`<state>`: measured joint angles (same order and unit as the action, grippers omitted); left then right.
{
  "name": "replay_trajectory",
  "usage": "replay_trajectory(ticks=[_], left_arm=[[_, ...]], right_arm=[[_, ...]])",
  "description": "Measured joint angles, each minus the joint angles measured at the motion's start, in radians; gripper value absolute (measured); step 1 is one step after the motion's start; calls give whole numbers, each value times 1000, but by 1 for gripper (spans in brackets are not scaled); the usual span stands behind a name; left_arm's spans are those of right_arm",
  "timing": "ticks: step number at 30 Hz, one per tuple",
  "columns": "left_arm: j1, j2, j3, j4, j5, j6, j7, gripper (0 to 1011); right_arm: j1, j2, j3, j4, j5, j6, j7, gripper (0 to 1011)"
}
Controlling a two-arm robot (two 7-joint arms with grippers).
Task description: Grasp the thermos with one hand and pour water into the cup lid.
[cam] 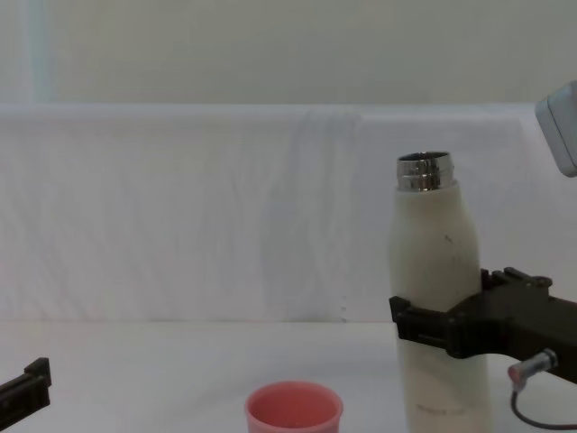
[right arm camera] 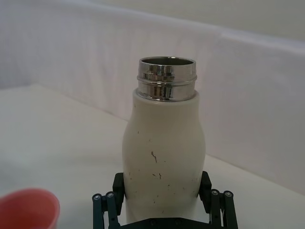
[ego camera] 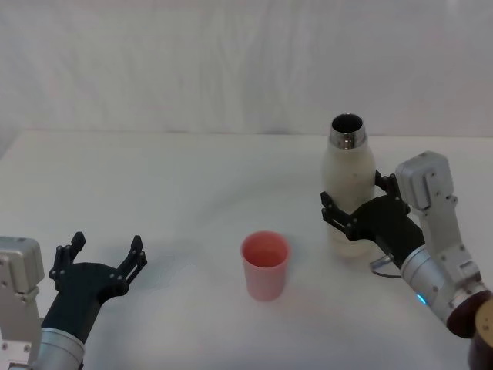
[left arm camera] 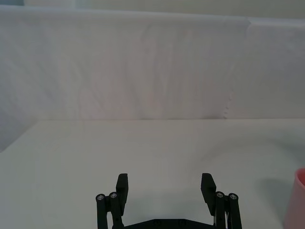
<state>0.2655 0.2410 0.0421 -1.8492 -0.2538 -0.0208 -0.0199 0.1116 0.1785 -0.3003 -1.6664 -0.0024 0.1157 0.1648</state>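
Head view: thermos (ego camera: pixel 350 181) upright over the white surface (ego camera: pixel 177 193), right of centre, neck open, no cap. Right claw (ego camera: pixel 356 206) wrapped around the lower body, fingers on both flanks, apparently clamped on it. Cup lid (ego camera: pixel 266 264) upright, nearer the robot and to the left of the thermos, well apart from it. Left claw (ego camera: pixel 106 260) parked low at left, fingers spread, holding nothing.

Left wrist view: left claw (left arm camera: pixel 165 187) splayed over bare surface, nothing between fingers. Cup lid (left arm camera: pixel 296 200) just clipping the frame edge, near but untouched.

Right wrist view: thermos (right arm camera: pixel 163 157) seated between the right claw (right arm camera: pixel 163 188) fingers, pads against both sides of the body. Grip sits low, well under the shoulder. Cup lid (right arm camera: pixel 26 210) off to one side.

Chest view: right claw (cam: pixel 439 327) band about mid-height on the thermos (cam: pixel 437 298), base out of frame. Cup lid (cam: pixel 294 410) lower and to the left.

Risks, judged from here:
- Smooth round body, only two contact lines: likely to rotate or slip in the grip when tilted.
- Wide open neck, small light cup: fast tilt likely to overshoot the rim or spill.
- Cup lid unheld: nudge from the neck or the stream could tip it.
- Sideways carry needed first: slosh if rushed.
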Motion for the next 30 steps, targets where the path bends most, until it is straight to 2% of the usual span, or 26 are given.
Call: replay_trajectory(ticks=[8, 17, 24, 30], left_arm=[[0, 0, 0, 0, 0, 0, 0, 1001], [0, 0, 0, 0, 0, 0, 0, 1001], [0, 0, 0, 0, 0, 0, 0, 1001], [0, 0, 0, 0, 0, 0, 0, 1001]], right_arm=[[-16, 50, -16, -49, -107, 6, 3, 955], [-24, 114, -54, -91, -244, 14, 40, 955], [-25, 133, -74, -103, -312, 17, 60, 955], [-20, 151, -95, -110, -392, 24, 66, 955]])
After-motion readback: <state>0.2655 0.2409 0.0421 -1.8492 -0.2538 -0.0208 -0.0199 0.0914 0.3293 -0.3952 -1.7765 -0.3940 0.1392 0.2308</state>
